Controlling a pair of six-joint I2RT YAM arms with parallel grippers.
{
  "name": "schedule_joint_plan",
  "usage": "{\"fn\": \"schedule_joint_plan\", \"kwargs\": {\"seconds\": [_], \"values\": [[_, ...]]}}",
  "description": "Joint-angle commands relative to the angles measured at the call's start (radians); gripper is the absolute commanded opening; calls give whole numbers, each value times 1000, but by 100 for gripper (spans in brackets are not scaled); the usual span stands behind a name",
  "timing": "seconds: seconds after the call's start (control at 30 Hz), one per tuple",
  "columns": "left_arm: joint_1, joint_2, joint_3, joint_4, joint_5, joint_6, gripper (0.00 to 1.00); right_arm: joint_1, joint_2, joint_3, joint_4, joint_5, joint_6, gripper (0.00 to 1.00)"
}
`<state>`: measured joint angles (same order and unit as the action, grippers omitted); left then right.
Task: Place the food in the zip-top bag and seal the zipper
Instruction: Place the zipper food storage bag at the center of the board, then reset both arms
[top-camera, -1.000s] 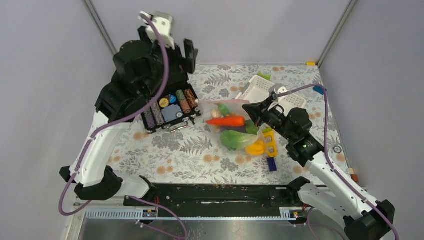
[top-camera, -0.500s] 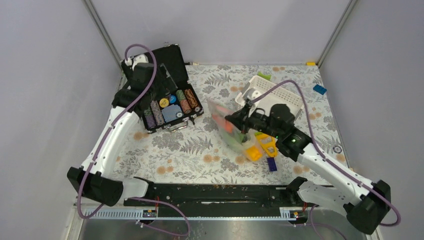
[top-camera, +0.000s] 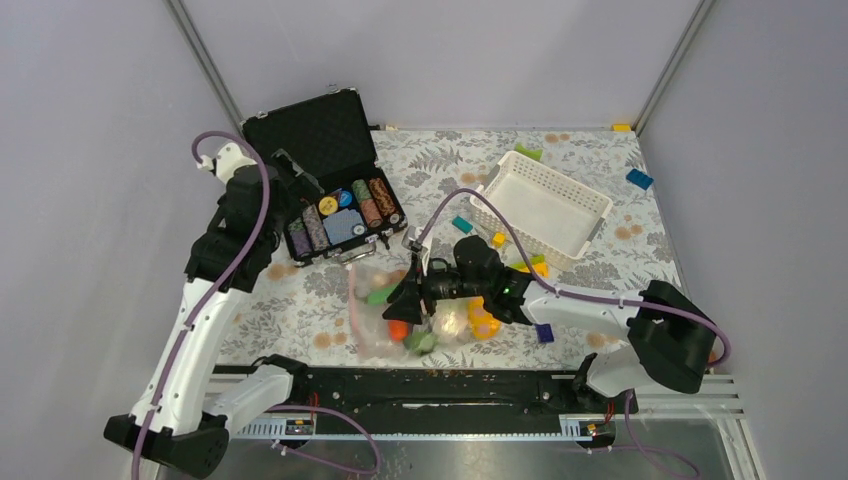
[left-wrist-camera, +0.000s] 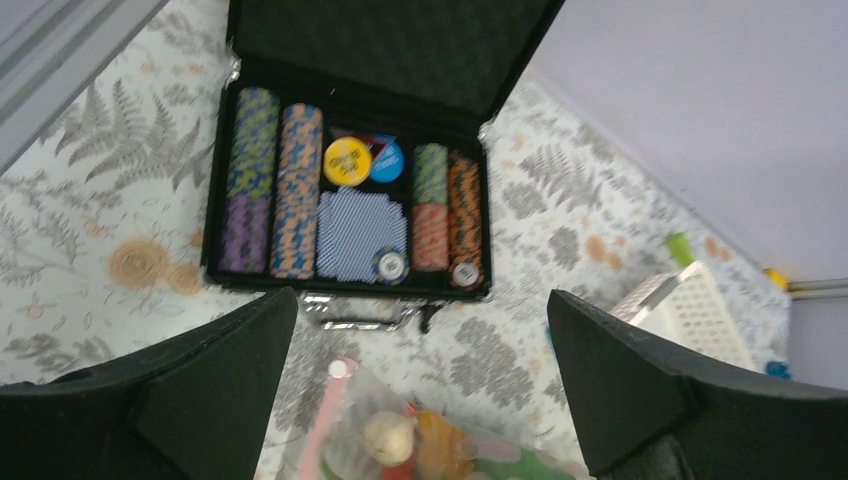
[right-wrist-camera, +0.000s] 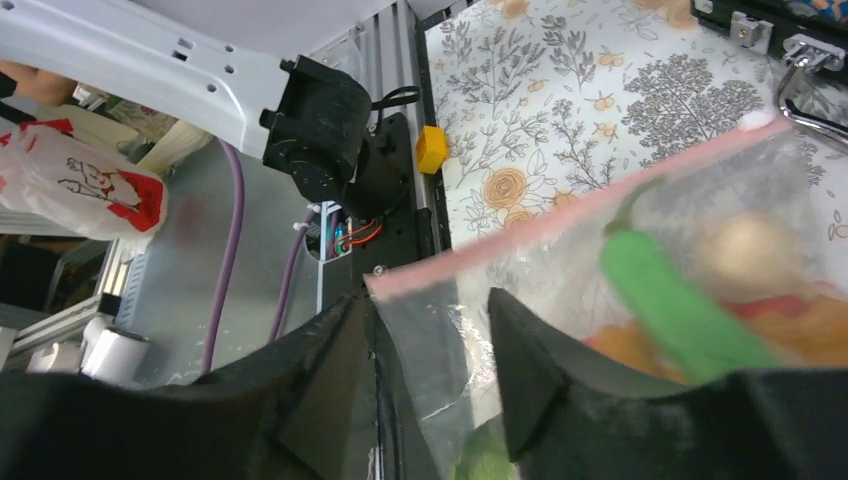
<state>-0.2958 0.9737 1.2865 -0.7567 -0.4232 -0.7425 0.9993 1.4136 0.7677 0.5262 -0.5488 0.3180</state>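
On the floral table (top-camera: 440, 160), the left arm (top-camera: 200, 310) rises at 9 o'clock and the right arm (top-camera: 580, 305) reaches across the near edge toward 6 o'clock. An open black poker-chip case (top-camera: 335, 190) sits at 10 o'clock and a white lattice basket (top-camera: 545, 205) at 1 o'clock.

The zip-top bag (top-camera: 368, 305) lies crumpled at 6 o'clock, close to the near edge. The right gripper (right-wrist-camera: 430, 300) is at its mouth. The fingers (right-wrist-camera: 330, 370) stand apart, and a corner of thin clear plastic hangs loose in the gap, not pinched. In the right wrist view the pink zipper (right-wrist-camera: 560, 222) runs from the fingertips out toward 2 o'clock, with the bag's body spreading toward 4 o'clock.

The food is inside the bag: a long green vegetable (right-wrist-camera: 670, 300), an orange piece (right-wrist-camera: 800, 320) and a pale round piece (right-wrist-camera: 750, 245). A yellow bell pepper (top-camera: 483, 322) lies at 3 o'clock of the gripper. Whether it is inside the bag cannot be told.

The left gripper (left-wrist-camera: 422, 296) hangs above the case with its jaws spread wide and nothing in them. The bag is well apart from it, at 5 o'clock in the top view.
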Motion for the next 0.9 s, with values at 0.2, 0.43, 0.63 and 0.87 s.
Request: {"fn": "schedule_joint_plan", "kwargs": {"seconds": [0.2,0.43,0.63,0.87], "values": [[4,-6,-71,4,-46,-14,99,-74,-146,86,-86,74,97,100],[5,55,-67,6,-10,16,99,-400,-323,88,-377,271,185,100],[10,70,-100,14,-22,21,99,-784,-421,114,-763,495,223,100],[17,51,-129,32,-32,31,99,-1186,-393,130,-988,605,215,100]]}}
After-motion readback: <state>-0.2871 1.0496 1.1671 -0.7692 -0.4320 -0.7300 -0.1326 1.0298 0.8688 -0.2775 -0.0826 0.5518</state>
